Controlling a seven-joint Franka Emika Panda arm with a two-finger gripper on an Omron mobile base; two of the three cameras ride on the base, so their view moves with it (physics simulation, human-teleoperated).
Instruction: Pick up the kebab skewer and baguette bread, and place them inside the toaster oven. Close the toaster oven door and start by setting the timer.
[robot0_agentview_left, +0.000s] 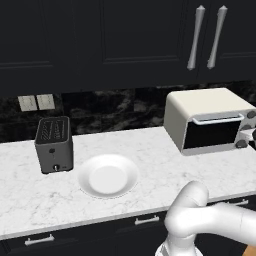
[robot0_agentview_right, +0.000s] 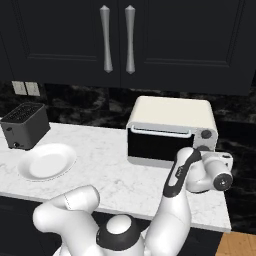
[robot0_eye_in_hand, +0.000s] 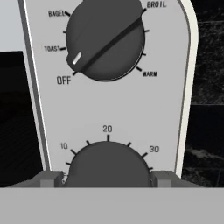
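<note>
Jaws sat close on both sides of the timer knob, touching or not, could not tell; toaster oven door shut.

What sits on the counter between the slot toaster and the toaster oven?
In the left base view, a white plate sits between the slot toaster and the toaster oven.

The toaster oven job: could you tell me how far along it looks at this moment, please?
Done: the toaster oven door is closed and the white plate is bare. In hand: the gripper straddles the lower timer knob, fingers beside it. Left: turning that knob; the mode knob points near OFF.
</note>
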